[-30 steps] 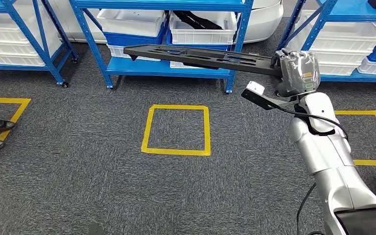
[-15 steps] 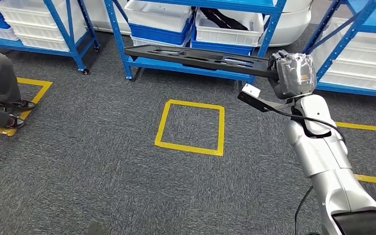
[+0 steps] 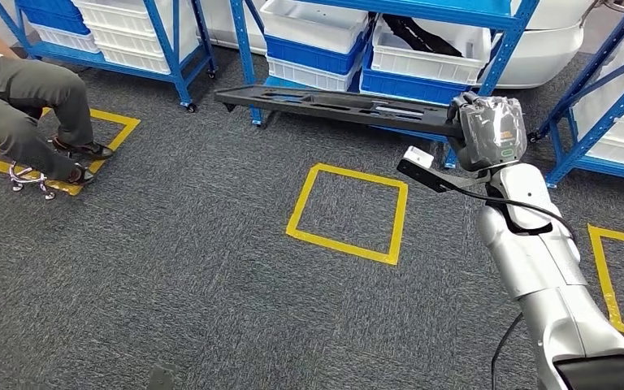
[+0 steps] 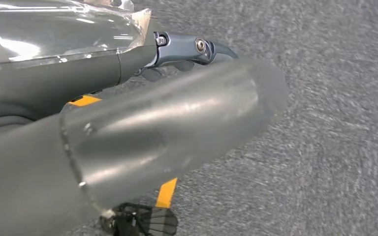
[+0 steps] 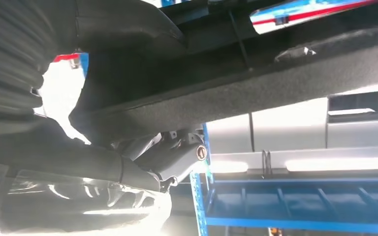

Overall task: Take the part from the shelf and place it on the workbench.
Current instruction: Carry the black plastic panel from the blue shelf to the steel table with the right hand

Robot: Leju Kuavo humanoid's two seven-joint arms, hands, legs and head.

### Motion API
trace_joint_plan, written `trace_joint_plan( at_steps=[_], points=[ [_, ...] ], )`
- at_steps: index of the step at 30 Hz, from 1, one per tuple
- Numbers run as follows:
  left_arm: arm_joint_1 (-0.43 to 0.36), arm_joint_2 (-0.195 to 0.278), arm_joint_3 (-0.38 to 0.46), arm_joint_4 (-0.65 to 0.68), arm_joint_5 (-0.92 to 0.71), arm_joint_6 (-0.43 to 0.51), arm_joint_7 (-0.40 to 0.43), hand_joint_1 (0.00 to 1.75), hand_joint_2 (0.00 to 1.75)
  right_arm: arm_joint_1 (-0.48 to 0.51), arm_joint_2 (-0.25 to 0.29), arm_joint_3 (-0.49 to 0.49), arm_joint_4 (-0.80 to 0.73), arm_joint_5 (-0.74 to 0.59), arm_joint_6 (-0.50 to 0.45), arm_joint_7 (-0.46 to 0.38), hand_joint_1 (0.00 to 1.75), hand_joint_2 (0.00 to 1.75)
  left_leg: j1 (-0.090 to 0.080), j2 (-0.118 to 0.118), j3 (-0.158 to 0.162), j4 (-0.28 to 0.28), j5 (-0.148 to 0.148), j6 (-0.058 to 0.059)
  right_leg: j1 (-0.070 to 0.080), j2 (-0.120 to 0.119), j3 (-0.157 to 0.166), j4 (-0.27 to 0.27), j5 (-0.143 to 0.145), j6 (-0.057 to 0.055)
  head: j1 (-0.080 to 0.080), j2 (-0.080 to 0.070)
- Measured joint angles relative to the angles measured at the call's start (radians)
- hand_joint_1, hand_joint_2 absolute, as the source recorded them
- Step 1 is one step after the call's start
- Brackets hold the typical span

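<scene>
Holding the long black part (image 3: 337,106) by its right end, our right hand (image 3: 487,130) keeps its fingers wrapped around it, raised in front of us. The part stretches out level to the left, hanging in the air above the grey carpet (image 3: 171,268), its far side in front of the blue shelf (image 3: 496,49) with white bins (image 3: 422,53). Below it on the floor lies a yellow tape square (image 3: 348,213). At the far left a person (image 3: 24,106) sits on a stool. In the right wrist view the part (image 5: 256,83) runs across the hand's fingers (image 5: 174,155). Our left hand (image 4: 128,132) shows blurred above the carpet; its fingers are open.
</scene>
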Motion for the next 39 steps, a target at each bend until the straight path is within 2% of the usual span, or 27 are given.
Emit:
trace_joint_plan(
  at_steps=[2, 3, 4, 5, 7, 9, 10, 12, 14, 15, 17, 19, 20, 22, 24, 25, 26, 27, 28, 29, 30, 32, 34, 35, 37, 38, 39],
  points=[
    [-0.001, 0.001, 0.000, 0.000, 0.000, 0.002, 0.000, 0.00, 0.00, 0.003, 0.001, 0.000, -0.002, 0.007, 0.000, 0.000, 1.73, 1.75, 0.003, 0.043, -0.053, 0.124, -0.070, -0.008, 0.006, -0.023, -0.003, 0.000, 0.001, -0.010, -0.005, 0.000],
    [-0.001, 0.002, 0.000, 0.000, 0.000, 0.004, 0.000, 0.00, 0.00, 0.006, 0.003, 0.000, -0.002, 0.010, -0.001, -0.001, 1.73, 1.75, 0.006, 0.049, -0.075, 0.179, -0.092, -0.011, 0.007, -0.035, -0.005, 0.000, 0.002, -0.011, -0.005, 0.000],
    [-0.001, 0.002, 0.000, 0.000, 0.000, 0.004, -0.001, 0.00, 0.00, 0.011, 0.006, 0.001, -0.002, 0.016, -0.002, -0.002, 1.73, 1.75, 0.009, 0.052, -0.084, 0.207, -0.099, -0.015, 0.007, -0.047, -0.006, 0.000, 0.002, -0.011, -0.006, 0.000],
    [0.000, 0.003, 0.001, 0.000, 0.001, 0.003, -0.002, 0.00, 0.00, 0.016, 0.012, 0.002, -0.002, 0.023, -0.004, -0.003, 1.73, 1.75, 0.012, 0.056, -0.071, 0.194, -0.087, -0.018, 0.007, -0.059, -0.007, 0.001, 0.003, -0.012, -0.006, 0.000],
    [-0.001, 0.006, 0.005, 0.000, 0.004, -0.001, -0.007, 0.00, 0.00, 0.022, 0.026, 0.007, -0.001, 0.038, -0.006, -0.004, 1.73, 1.75, 0.018, 0.086, 0.003, 0.075, -0.041, -0.025, 0.007, -0.079, -0.007, 0.004, 0.001, -0.009, -0.006, 0.000],
    [-0.004, 0.008, 0.008, 0.000, 0.007, -0.007, -0.010, 0.00, 0.00, 0.020, 0.044, 0.015, 0.001, 0.045, -0.004, -0.009, 1.73, 1.75, 0.018, 0.120, 0.057, -0.021, -0.016, -0.022, 0.017, -0.094, -0.009, 0.009, -0.002, -0.001, -0.005, 0.000],
    [-0.005, 0.009, 0.008, -0.001, 0.008, -0.009, -0.011, 0.00, 0.00, 0.017, 0.056, 0.019, 0.002, 0.040, 0.003, -0.016, 1.73, 1.75, 0.015, 0.125, 0.061, -0.034, -0.015, -0.016, 0.024, -0.101, -0.009, 0.010, -0.003, 0.005, -0.004, 0.000],
    [-0.006, 0.012, 0.010, -0.001, 0.010, -0.012, -0.014, 0.00, 0.00, 0.010, 0.082, 0.028, 0.005, 0.012, 0.025, -0.040, 1.73, 1.75, 0.009, 0.103, 0.057, -0.035, -0.009, 0.000, 0.030, -0.113, -0.007, 0.007, -0.003, 0.018, 0.000, 0.000],
    [-0.006, 0.013, 0.015, -0.001, 0.014, -0.012, -0.017, 0.00, 0.00, 0.001, 0.106, 0.038, 0.009, -0.013, 0.053, -0.062, 1.73, 1.75, 0.008, 0.083, 0.056, -0.043, 0.000, 0.017, 0.025, -0.092, -0.019, 0.031, -0.021, 0.026, 0.001, 0.000],
    [-0.007, 0.014, 0.019, -0.001, 0.018, -0.013, -0.019, 0.00, 0.00, -0.005, 0.117, 0.043, 0.012, -0.022, 0.065, -0.072, 1.73, 1.75, 0.009, 0.073, 0.055, -0.048, 0.005, 0.025, 0.021, -0.070, -0.037, 0.069, -0.044, 0.026, 0.001, 0.000],
    [-0.010, 0.014, 0.027, -0.001, 0.024, -0.013, -0.025, 0.00, 0.00, -0.014, 0.134, 0.055, 0.019, -0.038, 0.083, -0.088, 1.73, 1.75, 0.008, 0.050, 0.051, -0.051, 0.012, 0.035, 0.020, -0.031, -0.093, 0.199, -0.104, 0.019, 0.003, 0.000],
    [-0.009, 0.013, 0.032, -0.001, 0.029, -0.014, -0.029, 0.00, 0.00, -0.017, 0.148, 0.066, 0.026, -0.049, 0.091, -0.096, 1.73, 1.75, 0.004, 0.021, 0.047, -0.051, 0.018, 0.040, 0.024, -0.019, -0.131, 0.289, -0.132, 0.020, 0.004, 0.000],
    [-0.007, 0.013, 0.035, -0.001, 0.031, -0.014, -0.030, 0.00, 0.00, -0.018, 0.155, 0.070, 0.028, -0.052, 0.092, -0.097, 1.73, 1.75, 0.000, 0.006, 0.045, -0.051, 0.021, 0.041, 0.027, -0.015, -0.122, 0.275, -0.123, 0.022, 0.005, 0.000],
    [-0.006, 0.010, 0.038, -0.001, 0.032, -0.017, -0.031, 0.00, 0.00, -0.025, 0.166, 0.078, 0.029, -0.056, 0.096, -0.098, 1.73, 1.75, -0.004, -0.022, 0.042, -0.051, 0.028, 0.042, 0.037, 0.009, -0.056, 0.148, -0.076, 0.015, 0.005, 0.000],
    [-0.006, 0.004, 0.041, -0.001, 0.029, -0.024, -0.030, 0.00, 0.00, -0.039, 0.176, 0.085, 0.029, -0.060, 0.100, -0.100, 1.73, 1.75, -0.006, -0.045, 0.037, -0.052, 0.036, 0.036, 0.048, 0.050, 0.001, 0.030, -0.037, -0.007, 0.003, 0.000],
    [-0.006, 0.000, 0.041, -0.001, 0.026, -0.028, -0.028, 0.00, 0.00, -0.047, 0.181, 0.089, 0.029, -0.060, 0.103, -0.101, 1.73, 1.75, -0.004, -0.055, 0.034, -0.053, 0.040, 0.030, 0.054, 0.062, 0.012, 0.003, -0.027, -0.019, 0.003, 0.000],
    [-0.006, -0.003, 0.041, -0.001, 0.023, -0.031, -0.027, 0.00, 0.00, -0.052, 0.187, 0.092, 0.029, -0.061, 0.106, -0.101, 1.73, 1.75, -0.004, -0.065, 0.031, -0.056, 0.045, 0.023, 0.058, 0.060, 0.011, -0.002, -0.023, -0.026, 0.004, 0.000],
    [-0.004, -0.005, 0.041, 0.000, 0.019, -0.034, -0.025, 0.00, 0.00, -0.056, 0.192, 0.094, 0.029, -0.061, 0.108, -0.100, 1.73, 1.75, -0.002, -0.072, 0.029, -0.059, 0.049, 0.018, 0.053, 0.048, 0.016, -0.011, -0.016, -0.032, 0.006, 0.000],
    [-0.003, -0.005, 0.041, 0.000, 0.017, -0.035, -0.024, 0.00, 0.00, -0.057, 0.198, 0.096, 0.029, -0.060, 0.110, -0.098, 1.73, 1.75, -0.003, -0.064, 0.026, -0.057, 0.049, 0.013, 0.047, 0.036, 0.023, -0.021, -0.008, -0.035, 0.006, 0.000],
    [-0.003, -0.006, 0.041, 0.000, 0.014, -0.037, -0.023, 0.00, 0.00, -0.057, 0.202, 0.099, 0.028, -0.060, 0.112, -0.096, 1.73, 1.75, -0.004, -0.042, 0.019, -0.043, 0.036, 0.009, 0.039, 0.024, 0.029, -0.031, 0.001, -0.038, 0.005, 0.000],
    [-0.004, -0.004, 0.041, 0.000, 0.012, -0.040, -0.023, 0.00, 0.00, -0.056, 0.205, 0.100, 0.028, -0.060, 0.115, -0.093, 1.73, 1.75, -0.004, -0.013, 0.004, -0.011, 0.013, 0.004, 0.031, 0.011, 0.035, -0.040, 0.009, -0.041, 0.003, 0.000],
    [-0.006, 0.000, 0.041, 0.000, 0.010, -0.046, -0.023, 0.00, 0.00, -0.052, 0.208, 0.104, 0.027, -0.060, 0.119, -0.091, 1.73, 1.75, 0.005, 0.035, -0.047, 0.106, -0.057, -0.011, 0.029, -0.014, 0.034, -0.043, 0.013, -0.045, 0.000, 0.000],
    [-0.006, 0.006, 0.041, 0.000, 0.009, -0.052, -0.024, 0.00, 0.00, -0.043, 0.210, 0.108, 0.025, -0.061, 0.120, -0.089, 1.73, 1.75, 0.019, 0.047, -0.082, 0.189, -0.088, -0.029, 0.025, -0.040, 0.030, -0.041, 0.013, -0.044, 0.000, 0.000],
    [-0.006, 0.009, 0.041, 0.000, 0.009, -0.059, -0.026, 0.00, 0.00, -0.038, 0.211, 0.111, 0.023, -0.061, 0.121, -0.089, 1.73, 1.75, 0.027, 0.053, -0.073, 0.179, -0.077, -0.039, 0.021, -0.052, 0.028, -0.039, 0.012, -0.040, 0.000, 0.000],
    [-0.007, 0.017, 0.041, 0.000, 0.007, -0.078, -0.033, 0.00, 0.00, -0.030, 0.213, 0.117, 0.013, -0.060, 0.122, -0.088, 1.73, 1.75, 0.043, 0.082, -0.004, 0.067, -0.030, -0.061, 0.012, -0.075, 0.025, -0.025, 0.002, -0.023, 0.000, 0.000],
    [-0.008, 0.020, 0.041, 0.000, 0.005, -0.087, -0.037, 0.00, 0.00, -0.027, 0.215, 0.120, 0.007, -0.060, 0.123, -0.087, 1.73, 1.75, 0.046, 0.099, 0.029, 0.013, -0.012, -0.067, 0.014, -0.084, 0.018, -0.014, -0.006, -0.011, -0.002, 0.000],
    [-0.009, 0.023, 0.041, -0.001, 0.004, -0.093, -0.039, 0.00, 0.00, -0.026, 0.216, 0.123, 0.001, -0.060, 0.124, -0.086, 1.73, 1.75, 0.047, 0.110, 0.049, -0.020, -0.004, -0.065, 0.017, -0.091, 0.014, -0.004, -0.013, 0.000, -0.002, 0.000]
  ],
)
